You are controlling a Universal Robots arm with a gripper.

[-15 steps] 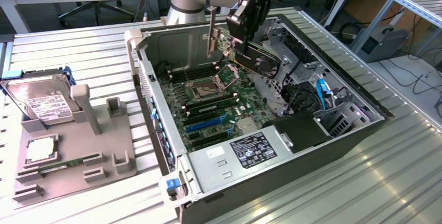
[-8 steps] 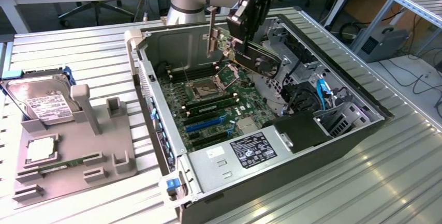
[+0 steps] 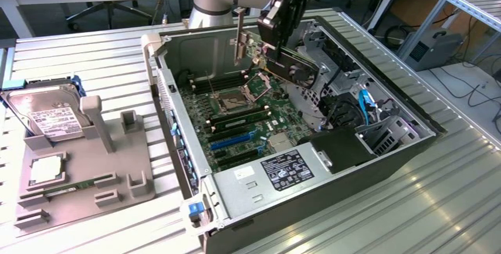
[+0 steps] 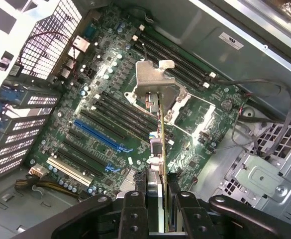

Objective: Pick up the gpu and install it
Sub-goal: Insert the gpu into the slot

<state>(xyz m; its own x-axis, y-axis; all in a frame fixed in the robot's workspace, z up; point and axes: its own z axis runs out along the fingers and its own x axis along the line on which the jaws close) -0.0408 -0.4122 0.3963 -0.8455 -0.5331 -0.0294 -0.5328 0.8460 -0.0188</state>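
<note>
Exterior view first: I am seeing the gripper (image 3: pixel 276 41) hanging over the open computer case (image 3: pixel 407 148), with the gpu (image 3: pixel 291 65) clamped between its fingers and lifted clear above the motherboard (image 3: pixel 243 128). The card is tilting, its black cooler facing the exterior view's right and its silvery end bracket (image 3: pixel 239 40) pointing up toward the rear wall of the case. Off to the exterior view's left, the grey parts holder (image 3: pixel 86 166) is sitting on the table with the hard drive (image 3: pixel 43 116) propped in it, so I am judging the pick-up as done. Wrist view next: I am looking straight down the card's edge, the jaws partly closed and pinching the gpu (image 4: pixel 162 149) from both sides near its lower end, the bracket (image 4: pixel 152 82) standing out at the far end. Below it the blue expansion slot (image 4: pixel 98 135) is lying bare, well off to one side of the card's line. I am reckoning that the install itself is not yet done: the card is hovering apart from the board and is not lined up with that slot.
</note>
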